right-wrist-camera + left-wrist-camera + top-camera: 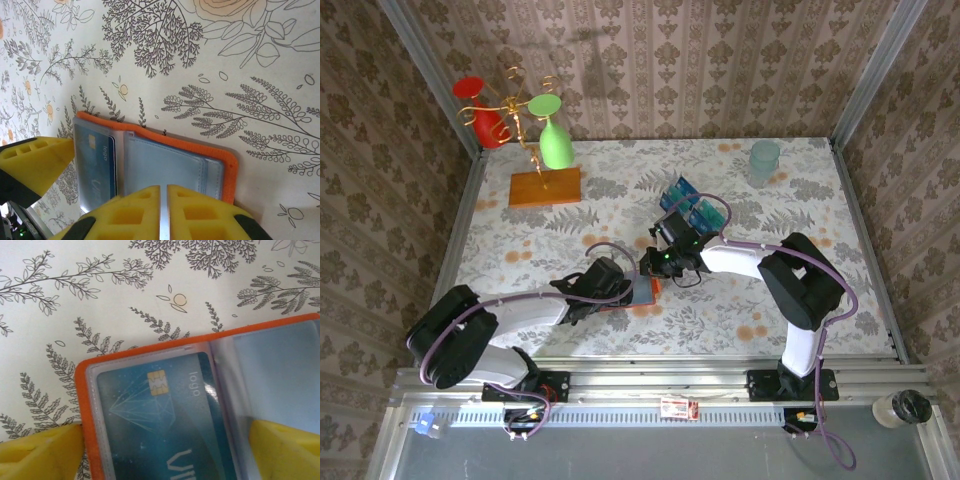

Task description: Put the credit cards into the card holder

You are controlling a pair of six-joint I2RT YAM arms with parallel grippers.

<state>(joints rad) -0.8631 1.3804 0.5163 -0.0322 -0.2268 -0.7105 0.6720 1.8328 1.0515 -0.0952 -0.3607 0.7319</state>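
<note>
Card holder holds teal card

Credit card inside card holder

The floral-printed surface carries the open card holder near its front middle, a clear tray of credit cards behind it, a wooden slab far left, and a pale green cup far right.

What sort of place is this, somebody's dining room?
Probably a mock-up robot test booth: damask-patterned wallpaper panels box in a floral-print tabletop, and black-and-white left arm and right arm are bolted to a metal rail.
</note>
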